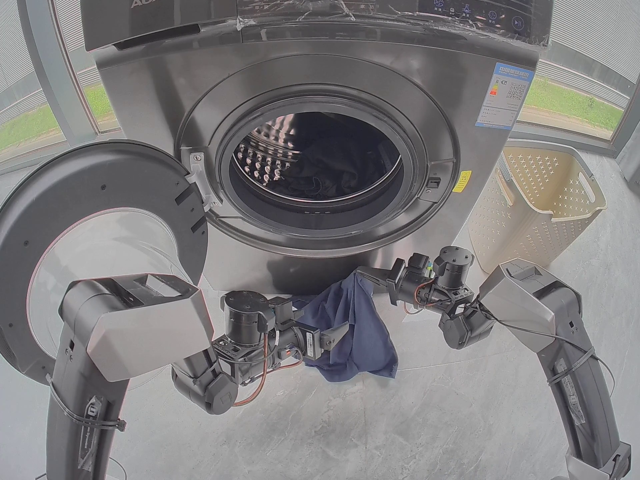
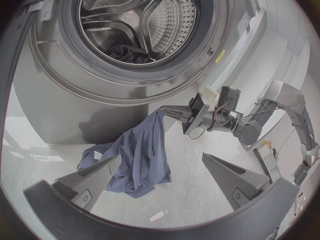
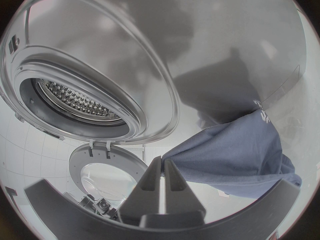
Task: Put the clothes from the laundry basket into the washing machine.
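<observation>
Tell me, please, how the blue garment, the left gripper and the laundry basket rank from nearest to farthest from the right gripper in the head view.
1. The blue garment: pinched in the right gripper, hanging from it.
2. The left gripper: close by, open, against the garment's left side.
3. The laundry basket: well off to the right, beside the washing machine.

1. Loads of daylight coming through the windows [image 1: 40, 121] behind the washing machine [image 1: 153, 101], so the pale floor [image 1: 373, 428] looks pretty washed out.
2. Plastic film [image 1: 373, 1] on top throws streaky glare; the drum [image 1: 263, 158] glints up front and goes dark deeper in.
3. Soft grey shadows sit on the steel front next to the blue shirt [image 3: 233, 157] in the right wrist view.
4. Both wrist views are heavy fisheye: black corners, bent edges.
</observation>
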### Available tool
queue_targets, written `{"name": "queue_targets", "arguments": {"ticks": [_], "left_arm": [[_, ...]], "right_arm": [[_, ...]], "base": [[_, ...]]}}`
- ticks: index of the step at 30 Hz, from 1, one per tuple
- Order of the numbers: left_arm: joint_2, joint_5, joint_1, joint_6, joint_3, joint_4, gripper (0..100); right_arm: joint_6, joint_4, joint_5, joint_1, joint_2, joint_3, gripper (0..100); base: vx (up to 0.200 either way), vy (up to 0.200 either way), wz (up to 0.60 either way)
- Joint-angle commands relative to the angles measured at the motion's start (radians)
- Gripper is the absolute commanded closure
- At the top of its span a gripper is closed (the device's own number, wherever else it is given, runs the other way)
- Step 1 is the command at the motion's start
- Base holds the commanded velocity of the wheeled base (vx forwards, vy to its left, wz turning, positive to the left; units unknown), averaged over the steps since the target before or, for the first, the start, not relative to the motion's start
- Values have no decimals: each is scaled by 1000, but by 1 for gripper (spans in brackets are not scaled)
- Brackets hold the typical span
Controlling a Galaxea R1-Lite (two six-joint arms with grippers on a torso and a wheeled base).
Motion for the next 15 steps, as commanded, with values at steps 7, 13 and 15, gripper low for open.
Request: {"name": "queue_targets", "arguments": {"ticks": [7, 13, 15], "left_arm": [[80, 7, 3, 1, -179, 78, 0], [134, 7, 3, 13, -257, 108, 0], [140, 7, 3, 12, -270, 113, 0]], "right_arm": [[0, -16, 0, 7, -24, 25, 100], [1, -35, 3, 15, -40, 49, 100], [1, -39, 3, 16, -40, 51, 100]], "base": [[0, 0, 0], [0, 0, 0], [0, 0, 0]]}}
